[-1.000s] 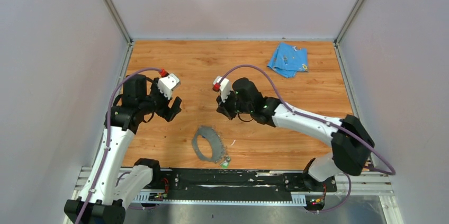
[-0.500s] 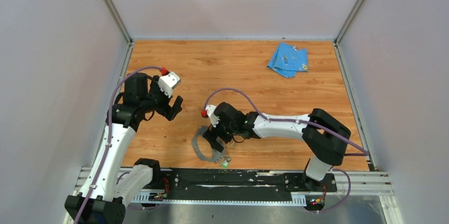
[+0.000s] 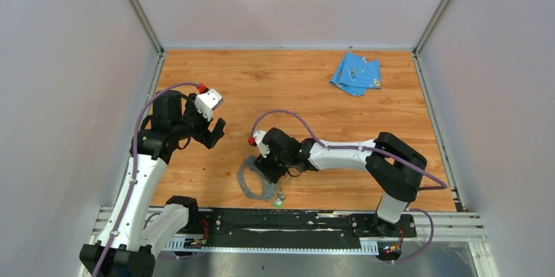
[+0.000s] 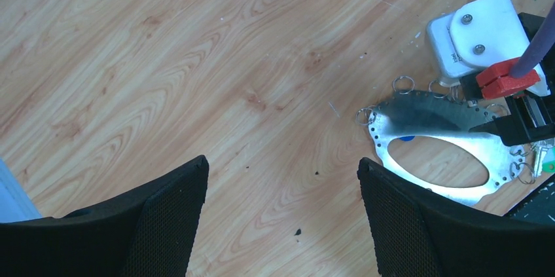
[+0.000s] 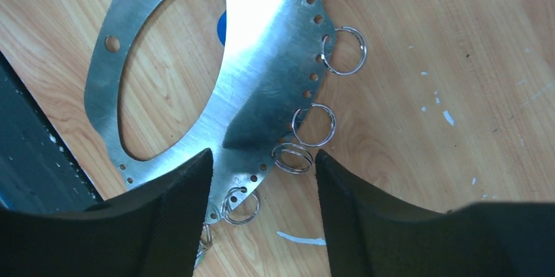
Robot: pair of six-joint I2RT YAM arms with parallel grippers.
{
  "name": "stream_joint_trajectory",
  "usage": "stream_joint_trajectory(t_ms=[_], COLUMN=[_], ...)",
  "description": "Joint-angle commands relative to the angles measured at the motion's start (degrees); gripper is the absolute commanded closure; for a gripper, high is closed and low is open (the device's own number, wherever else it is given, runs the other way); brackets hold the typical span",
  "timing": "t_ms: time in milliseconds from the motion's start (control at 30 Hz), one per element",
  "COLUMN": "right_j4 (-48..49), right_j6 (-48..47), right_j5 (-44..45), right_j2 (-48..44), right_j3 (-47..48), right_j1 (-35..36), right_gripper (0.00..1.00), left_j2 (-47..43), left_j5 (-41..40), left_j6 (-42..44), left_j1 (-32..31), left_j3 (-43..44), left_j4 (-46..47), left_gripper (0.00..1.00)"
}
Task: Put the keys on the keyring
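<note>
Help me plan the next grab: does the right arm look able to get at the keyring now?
Likely yes: the right gripper hangs open right over the keyring, at its edge, with nothing in between.

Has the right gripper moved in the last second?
Yes. The right gripper moved toward the near edge, from beyond the keyring to over it.

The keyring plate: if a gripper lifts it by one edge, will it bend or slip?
The keyring probably stays stiff: it looks like flat sheet metal. Its shiny thin edge may slip when pinched. The small wire rings in its holes would likely dangle.
</note>
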Motion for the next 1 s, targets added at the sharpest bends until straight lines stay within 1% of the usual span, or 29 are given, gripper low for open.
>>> stream_joint_trajectory(t_ms=[0, 33, 167, 300, 500, 667, 767, 800, 867, 967], right_j4=[0.53, 0.5, 0.48, 0.01, -1.06, -3.76, -4.42, -4.58, -4.31, -2.42], right_j6=[1.28, 1.66, 1.89, 1.78, -0.03, -0.44, 0.29, 0.5, 0.71, -2.91], right_j5=[-2.7, -2.85, -3.79, -4.27, -5.05, -5.35, -5.75, -6.96, -9.36, -6.33], right_j2=[1.18, 1.02, -0.43, -2.5, -9.35, -14.86, -16.64, -16.75, -16.87, -18.86], right_j3=[-0.07, -0.25, -0.85, -0.52, 0.49, 1.6, 0.39, -0.25, -2.29, -7.35], right_j1=[-0.3, -0.33, -0.79, -1.76, -2.62, -2.89, -3.18, -3.28, -2.47, 2.58], right_gripper=[0.51, 0.64, 0.98, 1.0, 1.0, 1.0, 0.99, 0.91, 0.59, 0.4], left_j2=[-0.73, -0.84, -0.83, -0.86, -0.95, -1.57, -1.96, -2.0, -2.14, -1.89], left_j5=[0.07, 0.07, -0.14, 0.31, 0.79, 5.3, 6.9, 6.88, 6.53, 6.5], left_j6=[0.78, 0.92, 1.09, 0.71, 0.7, 2.42, 3.61, 4.0, 4.91, 4.95], left_j1=[0.52, 0.52, 0.52, 0.52, 0.52, 0.52, 0.52, 0.52, 0.52, 0.51], left_j3=[-0.08, -0.08, -0.14, -0.16, -0.08, -1.05, -1.71, -1.7, -1.36, -1.0], left_j4=[0.64, 0.67, 0.67, 0.68, 0.64, 0.52, 0.54, 0.25, -0.71, -0.95], left_gripper=[0.14, 0.14, 0.14, 0.14, 0.14, 0.14, 0.14, 0.14, 0.14, 0.13])
